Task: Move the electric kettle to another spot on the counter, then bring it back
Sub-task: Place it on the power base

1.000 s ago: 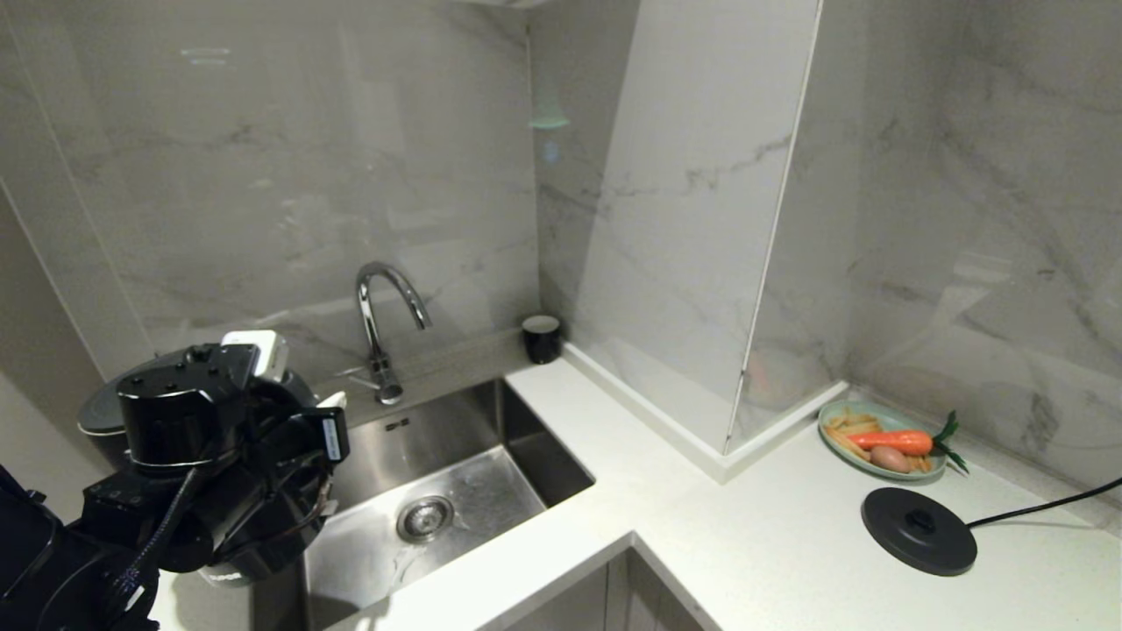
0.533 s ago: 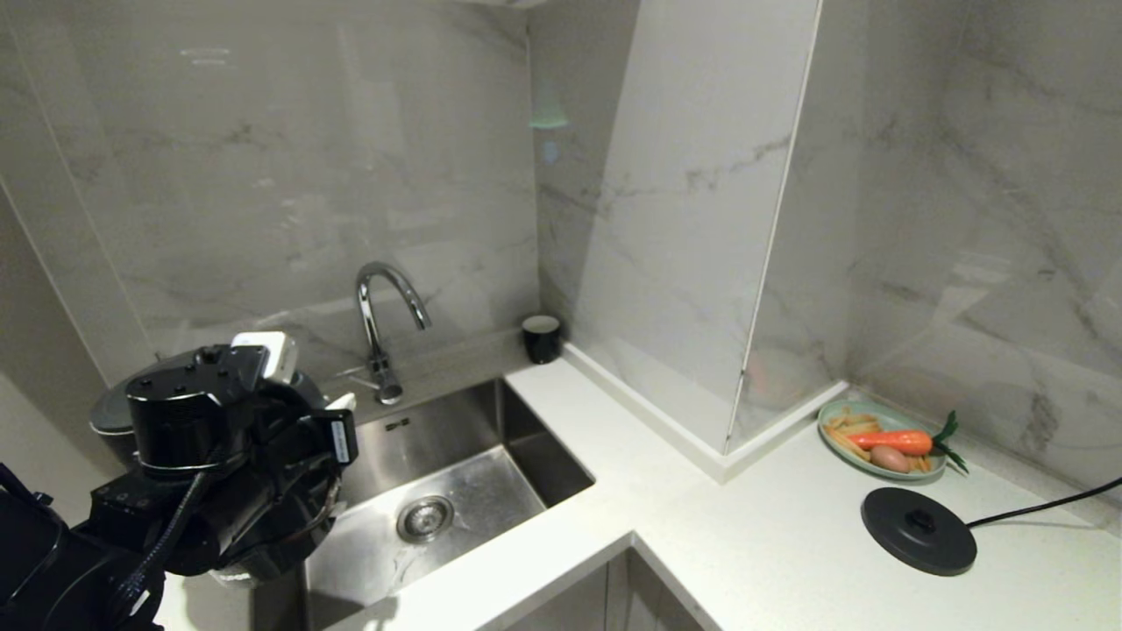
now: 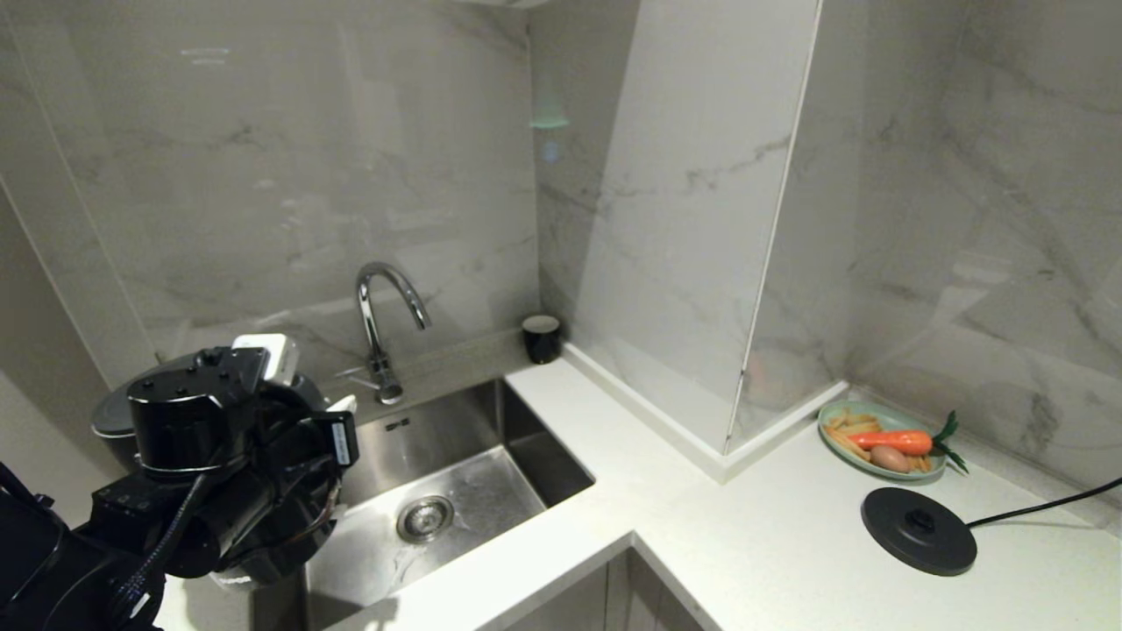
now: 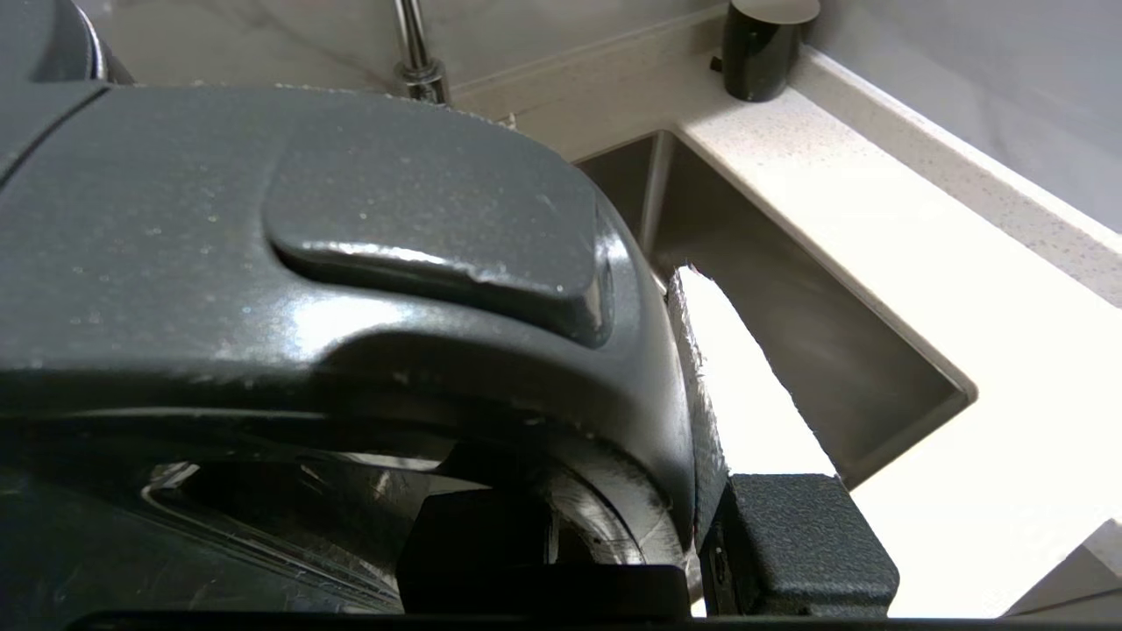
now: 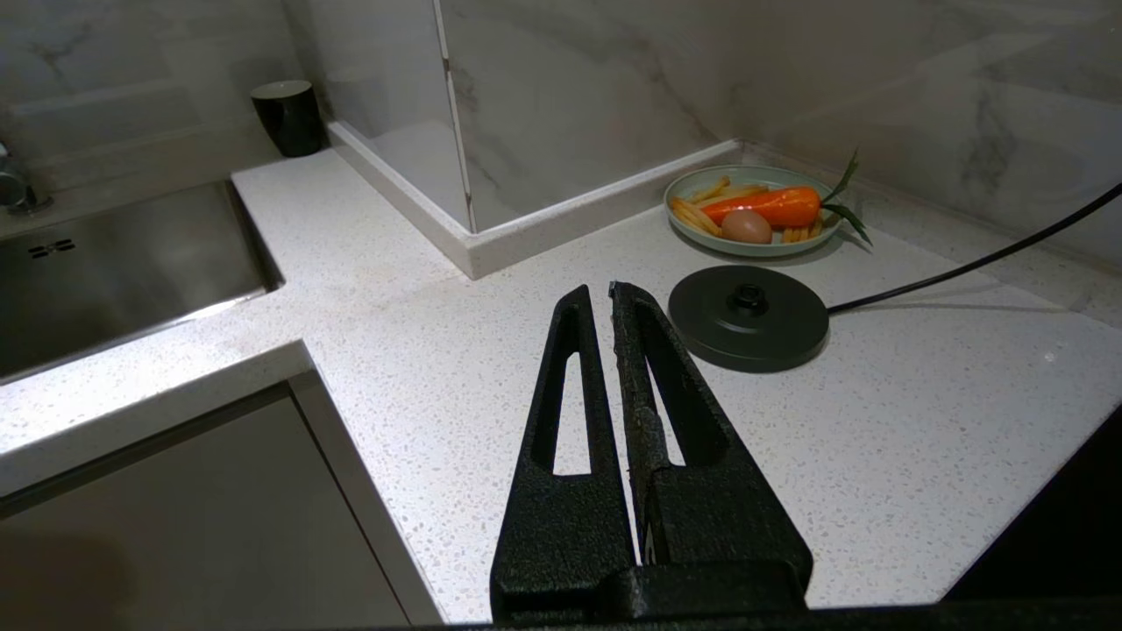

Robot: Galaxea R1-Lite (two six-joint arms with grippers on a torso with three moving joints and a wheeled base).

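desk [image 3: 789,543]: white speckled, sink lower centre | electric kettle [image 4: 263,263]: lower left of head view, handle clamped in left gripper [image 4: 692,491] jaws; lettering at its foot hidden, unreadable | base disc [image 3: 919,530]: lower right, bare, corded | right gripper [image 5: 611,298]: jaws clenched, empty, above desk

Left arm: you see its black wrist and left gripper [image 3: 254,491] at the far left, in front of the electric kettle [image 3: 114,421], hiding most of it.
Kettle spot: left of the sink [image 3: 456,491]; its footing is hidden from you.
Counter [image 3: 701,535]: your round black base disc [image 3: 919,530] lies at the right, its cord [image 3: 1043,504] running right.
Behind the disc: a green plate [image 3: 881,434] with a carrot.
Corner: a small black cup [image 3: 542,338] near the tap [image 3: 386,324].
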